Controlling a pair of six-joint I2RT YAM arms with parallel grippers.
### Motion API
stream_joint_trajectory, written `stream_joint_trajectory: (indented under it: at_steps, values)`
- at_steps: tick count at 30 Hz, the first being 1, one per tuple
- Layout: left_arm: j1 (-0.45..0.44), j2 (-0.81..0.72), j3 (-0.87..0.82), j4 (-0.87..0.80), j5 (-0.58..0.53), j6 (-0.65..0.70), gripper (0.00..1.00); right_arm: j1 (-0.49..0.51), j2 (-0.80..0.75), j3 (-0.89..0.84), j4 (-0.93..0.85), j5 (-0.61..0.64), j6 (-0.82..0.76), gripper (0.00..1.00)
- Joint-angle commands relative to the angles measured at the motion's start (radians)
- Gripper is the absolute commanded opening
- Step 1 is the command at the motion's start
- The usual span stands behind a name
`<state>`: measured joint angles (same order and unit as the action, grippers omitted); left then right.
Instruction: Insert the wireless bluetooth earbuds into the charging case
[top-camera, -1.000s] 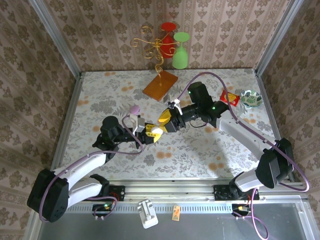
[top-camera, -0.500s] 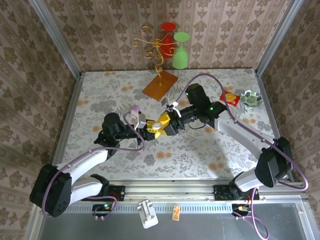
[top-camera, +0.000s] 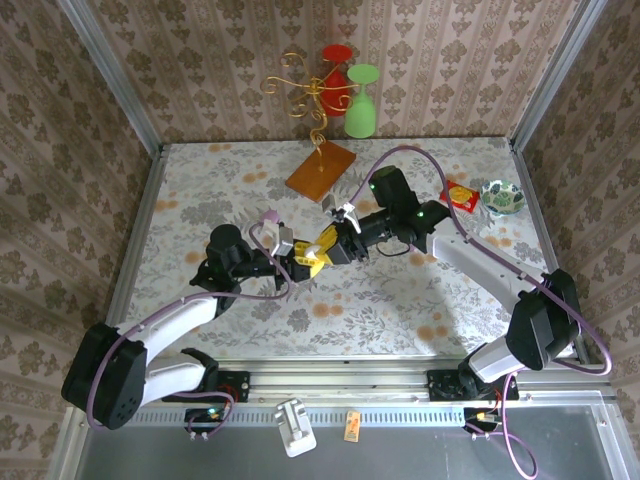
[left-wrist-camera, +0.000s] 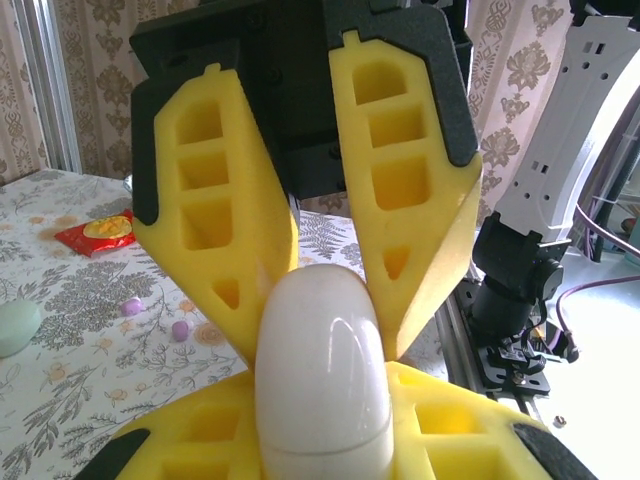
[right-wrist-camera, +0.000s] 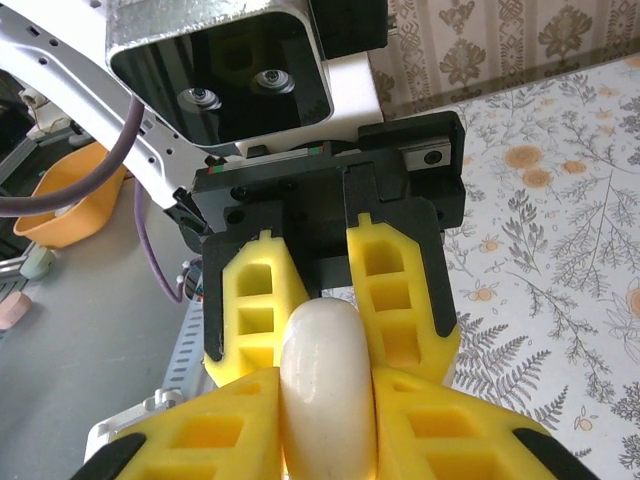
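Above the middle of the worktop (top-camera: 400, 300) the two arms have drawn together. The left hand (left-wrist-camera: 322, 440), clamped on the white case (right-wrist-camera: 322, 370), now meets the right hand (right-wrist-camera: 325, 445). Its fingers have just closed onto the case too, probably to open it. The earbuds are too small to make out; they may be hidden inside.

The left arm (top-camera: 175, 318) and the right arm (top-camera: 480, 262) reach in from the near edge of the table, and their wrists meet nose to nose over its middle. The left gripper (top-camera: 302, 263) points right and the right gripper (top-camera: 323, 249) points left, almost touching. The left one's yellow fingers (left-wrist-camera: 205, 425) clamp the broad end of the white charging case (left-wrist-camera: 320, 370). The right one's fingers (left-wrist-camera: 405, 200) press against its narrow tip from both sides. Both forearms slope inward toward the meeting point.
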<state>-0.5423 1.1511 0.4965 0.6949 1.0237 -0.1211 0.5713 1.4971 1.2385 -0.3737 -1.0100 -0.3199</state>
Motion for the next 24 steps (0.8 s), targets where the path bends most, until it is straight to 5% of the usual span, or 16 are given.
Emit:
stream_joint_trajectory:
  at_steps: [1, 13, 17, 24]
  values:
    - [0.008, 0.001, 0.031, 0.086, -0.032, -0.009, 0.21, 0.004, 0.002, 0.002, -0.048, 0.034, 0.005, 0.24]
    - [0.049, -0.023, -0.032, 0.140, -0.133, -0.028, 0.84, -0.079, 0.038, -0.047, 0.120, 0.086, 0.148, 0.23]
    - [0.079, -0.097, -0.120, 0.121, -0.369, 0.063, 0.99, -0.145, 0.138, -0.032, 0.240, 0.203, 0.315, 0.23]
    - [0.079, -0.186, -0.132, -0.126, -0.769, 0.208, 1.00, -0.216, 0.387, 0.025, 0.446, 0.484, 0.662, 0.23]
